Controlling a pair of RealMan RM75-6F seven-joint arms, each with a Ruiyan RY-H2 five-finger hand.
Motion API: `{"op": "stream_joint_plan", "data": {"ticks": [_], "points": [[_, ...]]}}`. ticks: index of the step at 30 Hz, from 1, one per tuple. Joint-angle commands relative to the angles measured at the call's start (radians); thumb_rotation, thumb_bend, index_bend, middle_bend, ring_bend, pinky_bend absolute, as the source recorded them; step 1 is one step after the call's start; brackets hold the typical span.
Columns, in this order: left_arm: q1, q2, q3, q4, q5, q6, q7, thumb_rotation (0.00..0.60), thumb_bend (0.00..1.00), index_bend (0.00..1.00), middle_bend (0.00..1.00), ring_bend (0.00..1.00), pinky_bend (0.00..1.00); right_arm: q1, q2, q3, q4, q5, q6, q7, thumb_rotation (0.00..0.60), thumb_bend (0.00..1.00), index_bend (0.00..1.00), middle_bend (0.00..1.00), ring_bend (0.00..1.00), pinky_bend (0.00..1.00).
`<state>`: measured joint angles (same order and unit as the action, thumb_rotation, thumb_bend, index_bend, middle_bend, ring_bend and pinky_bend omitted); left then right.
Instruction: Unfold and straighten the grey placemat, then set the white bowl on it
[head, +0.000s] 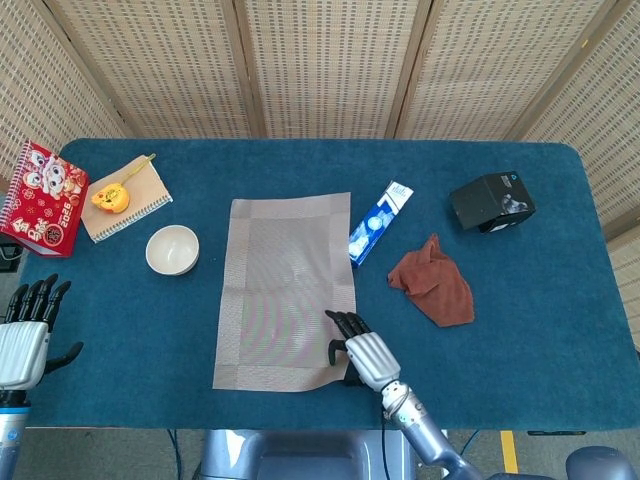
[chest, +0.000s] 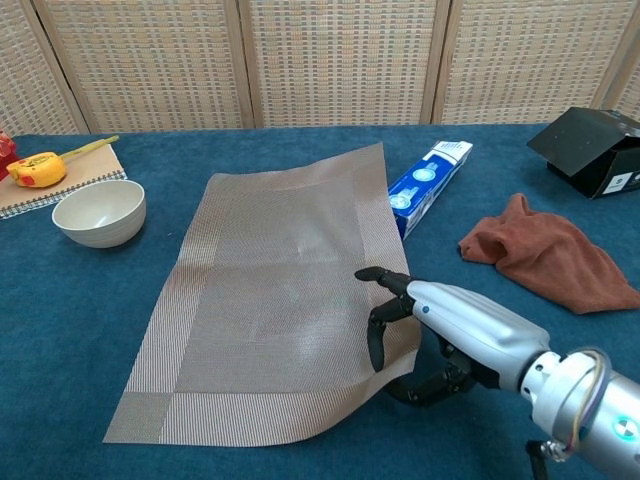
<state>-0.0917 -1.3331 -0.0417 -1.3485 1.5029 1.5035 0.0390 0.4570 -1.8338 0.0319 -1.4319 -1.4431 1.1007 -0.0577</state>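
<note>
The grey placemat (head: 285, 290) (chest: 280, 300) lies unfolded in the middle of the blue table, slightly skewed. My right hand (head: 360, 352) (chest: 445, 330) pinches the mat's near right corner, fingers on top and thumb beneath, lifting that edge a little. The white bowl (head: 172, 249) (chest: 99, 212) stands upright and empty to the left of the mat, not touching it. My left hand (head: 25, 335) hovers at the table's near left edge with its fingers straight and apart, holding nothing; the chest view does not show it.
A blue and white toothpaste box (head: 380, 222) (chest: 425, 182) lies right beside the mat's far right edge. A rust cloth (head: 432, 282) and a black box (head: 491, 201) sit to the right. A notebook with a yellow tape measure (head: 111, 197) and a red booklet (head: 41, 192) lie far left.
</note>
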Motion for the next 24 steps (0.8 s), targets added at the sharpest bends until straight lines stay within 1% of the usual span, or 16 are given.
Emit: {"op": "stream_joint_plan", "data": {"ticks": [1, 16, 19, 24], "points": [[0.0, 0.0, 0.0, 0.001, 0.0, 0.0, 0.0, 0.6, 0.18, 0.08, 0.0, 0.0, 0.0, -0.009, 0.032, 0.005, -0.025, -0.005, 0.022, -0.016, 0.6, 0.59, 0.74, 0.1, 0.0, 0.0], [0.0, -0.004, 0.006, -0.005, 0.009, 0.004, 0.017, 0.6, 0.18, 0.07, 0.0, 0.0, 0.0, -0.059, 0.245, 0.011, -0.172, 0.0, 0.101, -0.078, 0.6, 0.57, 0.75, 0.1, 0.0, 0.0], [0.0, -0.004, 0.007, -0.006, 0.01, 0.003, 0.02, 0.6, 0.18, 0.07, 0.0, 0.0, 0.0, -0.067, 0.287, 0.014, -0.183, -0.002, 0.113, -0.079, 0.6, 0.57, 0.75, 0.1, 0.0, 0.0], [0.0, -0.004, 0.006, -0.008, 0.009, 0.005, 0.021, 0.6, 0.18, 0.07, 0.0, 0.0, 0.0, -0.073, 0.353, 0.028, -0.163, 0.02, 0.112, -0.073, 0.6, 0.56, 0.75, 0.1, 0.0, 0.0]]}}
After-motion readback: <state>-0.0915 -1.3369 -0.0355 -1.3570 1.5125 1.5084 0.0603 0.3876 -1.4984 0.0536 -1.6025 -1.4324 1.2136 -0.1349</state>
